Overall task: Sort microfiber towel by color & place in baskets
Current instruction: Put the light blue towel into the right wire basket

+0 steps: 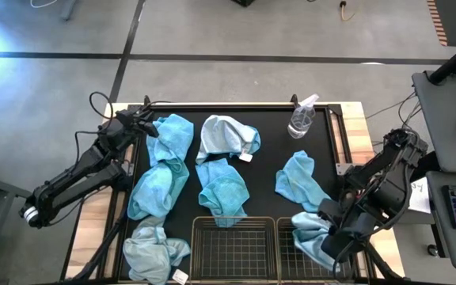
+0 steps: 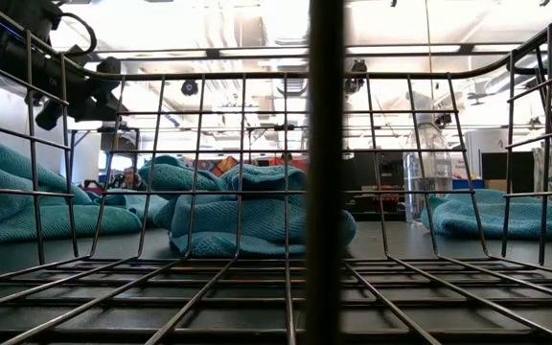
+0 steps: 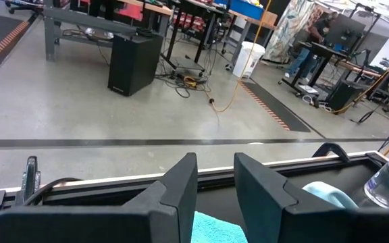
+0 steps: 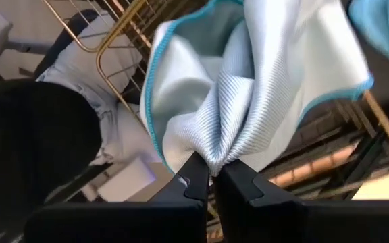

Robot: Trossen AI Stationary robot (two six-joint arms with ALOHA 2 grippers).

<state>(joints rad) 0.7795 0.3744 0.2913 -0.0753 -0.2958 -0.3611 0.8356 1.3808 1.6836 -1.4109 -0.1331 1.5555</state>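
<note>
Towel (image 4: 262, 88), pale, pinched in right tool (image 4: 211, 179), hanging just over right basket (image 1: 311, 257). Left tool (image 3: 215, 196) narrowly parted, waiting far from that basket.

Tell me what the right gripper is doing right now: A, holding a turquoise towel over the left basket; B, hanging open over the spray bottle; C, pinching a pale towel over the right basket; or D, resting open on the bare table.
C: the right gripper is closed on a fold of the pale towel, with the right basket wire behind it.
</note>
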